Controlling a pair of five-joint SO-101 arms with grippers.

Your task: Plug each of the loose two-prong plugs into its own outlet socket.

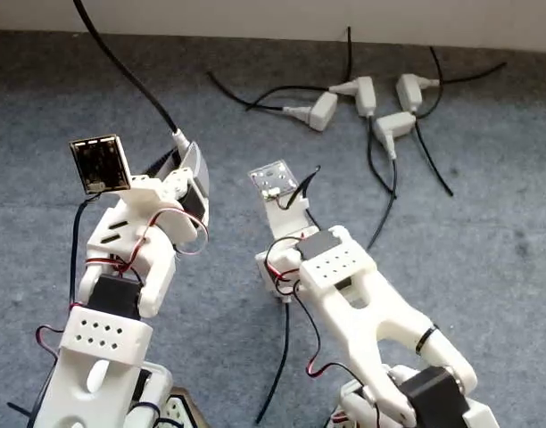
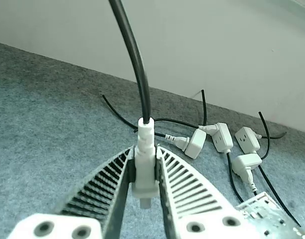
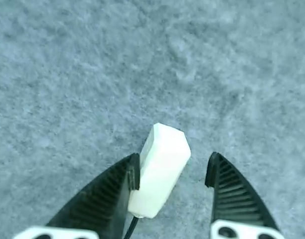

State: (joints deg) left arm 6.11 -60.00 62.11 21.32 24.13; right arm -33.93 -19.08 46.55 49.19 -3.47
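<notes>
Plug (image 1: 178, 139), white, on a thick black cord (image 1: 121, 61), seen from above pinched in the left gripper (image 1: 189, 163), cord running off toward the far left corner of the grey carpet (image 1: 487, 267). Four white connectors (image 1: 318, 111) (image 1: 364, 94) (image 1: 410, 89) (image 1: 394, 126) on thin black cords, lying close together on the carpet at the far side, well apart from both arms; plug or socket in each case, cannot tell. Right arm's wrist board (image 1: 274, 178) near the centre of the carpet. Left wrist view: left gripper (image 2: 145, 153) closed tight on the plug (image 2: 145, 174), both fingers (image 2: 182, 184) pressed against its sides, cord (image 2: 135, 59) rising straight out of its far end; same four connectors (image 2: 195, 143) (image 2: 222, 137) (image 2: 247, 139) (image 2: 244, 163) on the carpet beyond, close to a pale wall (image 2: 217, 50). Right wrist view: right gripper (image 3: 175, 157) with jaws part open, white block (image 3: 160, 169) leaning against one finger (image 3: 112, 194), clear gap to the other, thin dark cord (image 3: 132, 225) at its near end, grey carpet (image 3: 68, 74) below.
</notes>
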